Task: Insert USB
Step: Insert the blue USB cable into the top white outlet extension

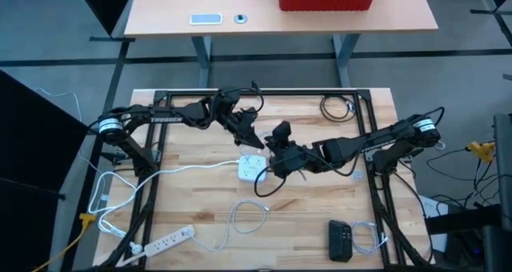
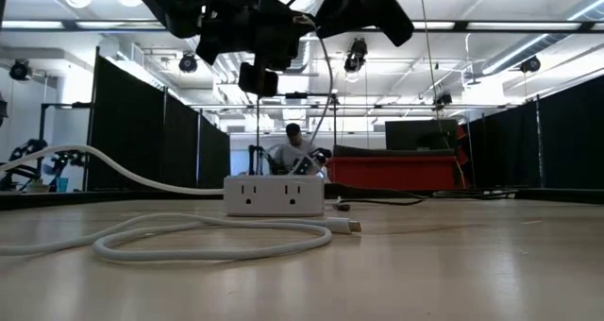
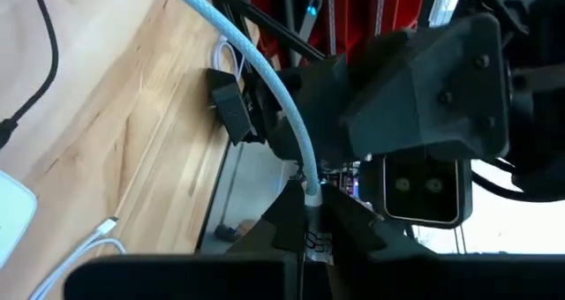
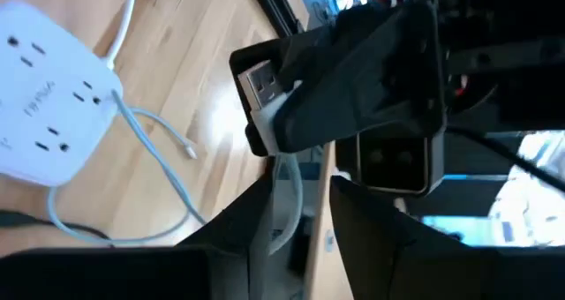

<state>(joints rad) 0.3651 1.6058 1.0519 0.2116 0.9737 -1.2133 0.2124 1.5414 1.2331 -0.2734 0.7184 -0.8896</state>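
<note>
I judged the limp white cable best held near its stiff USB plug, which my left gripper pinched.

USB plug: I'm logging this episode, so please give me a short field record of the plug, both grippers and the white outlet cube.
USB plug: held in the air, metal end bare
left gripper: shut on the plug, above the table
right gripper: open, the white cable passing beyond its fingers
white outlet cube: on the table, near both grippers
inserted: not yet
</note>
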